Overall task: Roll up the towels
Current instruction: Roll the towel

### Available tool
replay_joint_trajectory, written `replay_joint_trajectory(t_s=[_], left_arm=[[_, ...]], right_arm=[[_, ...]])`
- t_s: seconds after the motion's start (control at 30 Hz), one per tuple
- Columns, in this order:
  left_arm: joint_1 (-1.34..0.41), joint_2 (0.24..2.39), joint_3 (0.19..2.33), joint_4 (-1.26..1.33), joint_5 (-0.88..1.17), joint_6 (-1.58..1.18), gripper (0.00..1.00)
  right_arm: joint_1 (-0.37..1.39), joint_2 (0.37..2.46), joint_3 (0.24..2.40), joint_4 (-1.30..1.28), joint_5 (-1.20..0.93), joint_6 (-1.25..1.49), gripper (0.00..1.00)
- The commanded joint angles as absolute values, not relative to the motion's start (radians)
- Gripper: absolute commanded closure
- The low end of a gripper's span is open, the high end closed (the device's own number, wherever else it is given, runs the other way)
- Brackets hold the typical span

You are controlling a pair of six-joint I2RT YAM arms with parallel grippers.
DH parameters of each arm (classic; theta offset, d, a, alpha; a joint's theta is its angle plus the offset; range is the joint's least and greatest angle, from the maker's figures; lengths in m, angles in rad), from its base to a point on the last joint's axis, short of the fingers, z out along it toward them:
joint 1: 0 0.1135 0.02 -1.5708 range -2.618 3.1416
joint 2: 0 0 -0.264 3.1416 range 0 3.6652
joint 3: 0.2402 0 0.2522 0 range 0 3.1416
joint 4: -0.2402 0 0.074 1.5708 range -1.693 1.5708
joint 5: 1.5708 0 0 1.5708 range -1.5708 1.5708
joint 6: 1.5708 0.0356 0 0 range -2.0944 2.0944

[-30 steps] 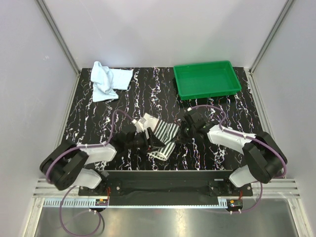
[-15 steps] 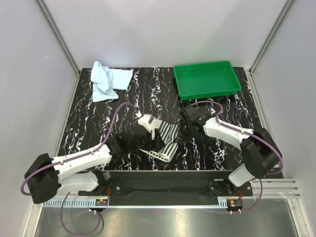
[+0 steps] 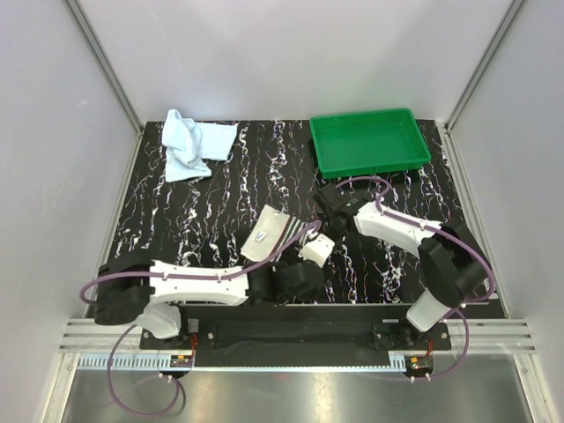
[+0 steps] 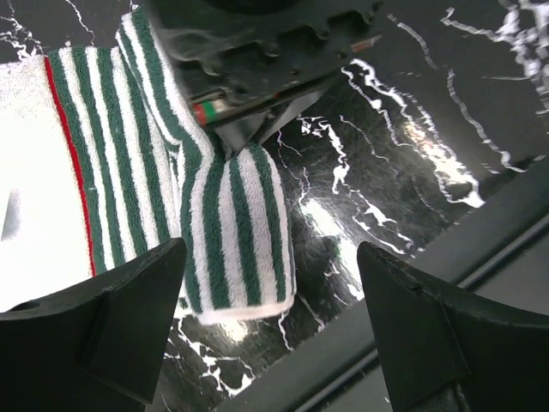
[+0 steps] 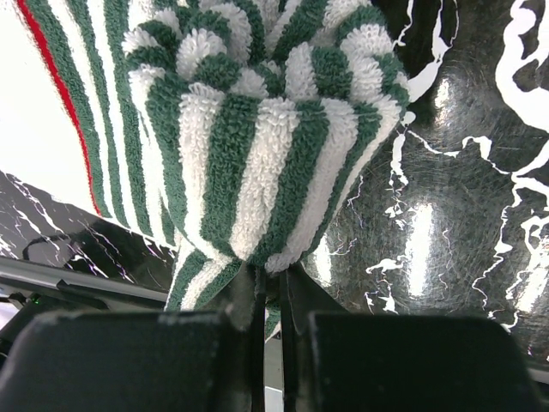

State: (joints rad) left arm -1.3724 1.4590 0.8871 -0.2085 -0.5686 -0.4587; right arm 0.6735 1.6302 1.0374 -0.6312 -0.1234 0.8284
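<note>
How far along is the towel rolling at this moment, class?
Nothing looks finished: neither towel is rolled. The pale blue towel lies crumpled at the table's far left, untouched. In hand: the right gripper pinches a bunched corner of the striped towel, while the left gripper hangs open near it. Left to do: rolling both towels.

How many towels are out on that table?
2. The green-and-white striped towel lies near the middle front of the table; the pale blue towel is bunched at its far left corner. No others show.
</note>
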Motion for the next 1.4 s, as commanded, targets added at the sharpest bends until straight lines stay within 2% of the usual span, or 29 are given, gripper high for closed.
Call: replay_joint_trajectory(t_s=[0.0,0.23,0.3,0.37,0.4,0.43,0.5,0.57,0.7,0.77,0.8,0.9,0.93,1.03,1.1,1.23,1.37], left_arm=[[-1.387,1.505,0.933,-0.192,-0.672,-0.42,0.13],[-1.391,1.658,0.943,-0.187,-0.689,-0.443,0.14],[-1.391,1.689,0.937,-0.178,-0.687,-0.451,0.16],[-1.391,1.716,0.936,-0.167,-0.689,-0.463,0.22],[-1.391,1.72,0.931,-0.16,-0.687,-0.465,0.27],[-1.391,1.72,0.92,-0.149,-0.686,-0.469,0.44],[-1.393,1.717,0.91,-0.129,-0.683,-0.479,0.7],[-1.39,1.717,0.904,-0.124,-0.684,-0.479,0.83],[-1.378,1.715,0.897,-0.106,-0.643,-0.463,0.91],[-1.364,1.703,0.878,-0.083,-0.605,-0.462,0.92],[-1.359,1.697,0.87,-0.075,-0.594,-0.463,0.92],[-1.341,1.668,0.839,-0.054,-0.563,-0.476,0.93],[-1.339,1.652,0.831,-0.043,-0.558,-0.479,0.93],[-1.324,1.632,0.805,-0.029,-0.531,-0.485,0.94],[-1.313,1.615,0.789,-0.023,-0.514,-0.492,0.94],[-1.287,1.576,0.743,0.044,-0.433,-0.506,0.95],[-1.159,1.485,0.622,0.21,-0.172,-0.621,0.95]], right_arm=[[0.687,1.643,1.074,-0.698,-0.098,0.811,1.0],[0.687,1.631,1.078,-0.703,-0.115,0.81,1.0],[0.687,1.626,1.077,-0.704,-0.121,0.808,1.0],[0.687,1.623,1.075,-0.71,-0.121,0.805,1.0],[0.687,1.618,1.074,-0.712,-0.124,0.805,1.0],[0.687,1.62,1.072,-0.715,-0.127,0.801,1.0],[0.689,1.617,1.066,-0.715,-0.133,0.801,1.0],[0.687,1.612,1.058,-0.71,-0.146,0.799,1.0],[0.689,1.609,1.057,-0.721,-0.157,0.776,1.0],[0.687,1.611,1.087,-0.761,-0.118,0.749,0.93],[0.684,1.608,1.101,-0.802,-0.077,0.73,0.73],[0.631,1.585,1.147,-0.859,-0.023,0.698,0.45],[0.605,1.575,1.155,-0.867,-0.021,0.687,0.33],[0.459,1.537,1.18,-0.882,-0.02,0.646,0.25],[0.376,1.516,1.212,-0.903,-0.006,0.624,0.24],[0.33,1.43,1.235,-0.875,0.006,0.618,0.24],[0.33,1.237,1.091,-0.708,-0.124,0.624,0.25]])
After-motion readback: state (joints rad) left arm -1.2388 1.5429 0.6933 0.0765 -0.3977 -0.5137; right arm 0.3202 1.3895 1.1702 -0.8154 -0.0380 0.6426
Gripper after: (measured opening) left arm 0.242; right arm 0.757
